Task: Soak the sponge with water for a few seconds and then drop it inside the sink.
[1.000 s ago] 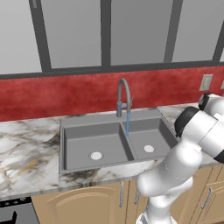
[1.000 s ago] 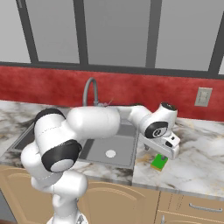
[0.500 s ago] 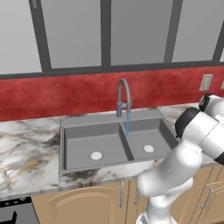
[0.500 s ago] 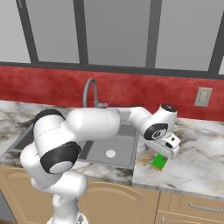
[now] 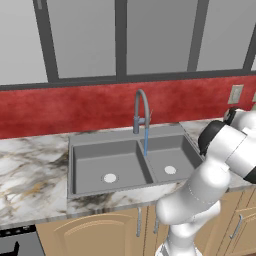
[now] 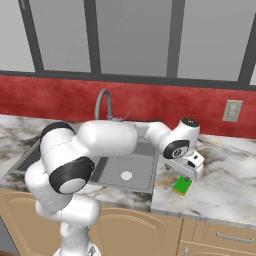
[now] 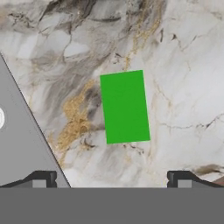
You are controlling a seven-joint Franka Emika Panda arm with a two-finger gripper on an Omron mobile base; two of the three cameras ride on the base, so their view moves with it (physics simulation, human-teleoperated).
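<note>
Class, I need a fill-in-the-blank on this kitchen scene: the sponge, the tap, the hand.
The flat green rectangular sponge lies on the marble ____.
A thin light-blue water stream falls from the arched grey ____.
The grey double-basin sink has a round pale ____ in each basin.
The robot's hand is ____, its fingers apart above the sponge.

Missing: counter; faucet; drain; open

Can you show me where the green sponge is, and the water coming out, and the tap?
sponge (image 7: 124, 107): hand view, middle of its green top, lying on the marble counter.
water (image 5: 146, 142): left base view, midway down the thin blue stream.
faucet (image 5: 140, 99): left base view, the top of its grey arch.
</note>
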